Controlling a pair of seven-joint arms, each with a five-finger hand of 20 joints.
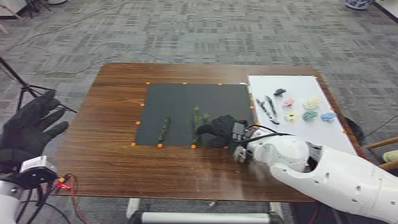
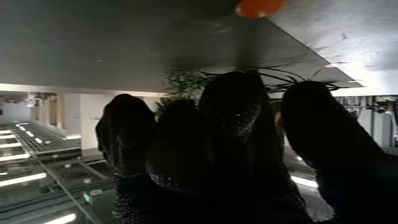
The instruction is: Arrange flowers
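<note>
Left hand (image 1: pixel 25 131) is released, beside the table (image 1: pixel 115 165). Right hand (image 1: pixel 220 131) is over the mat (image 1: pixel 182 100), beside stems (image 1: pixel 196 117); grip cannot be determined.

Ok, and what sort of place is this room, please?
Probably a robotics lab or workshop: a white robot arm works over a wooden table, with a black tripod beside it on carpet.

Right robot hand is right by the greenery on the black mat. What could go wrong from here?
- The right robot hand is right at the middle green stem; a small sideways shift might knock or crush it.
- The right arm lies over the near part of the white sheet; swinging outward, it could sweep the blue flower.
</note>
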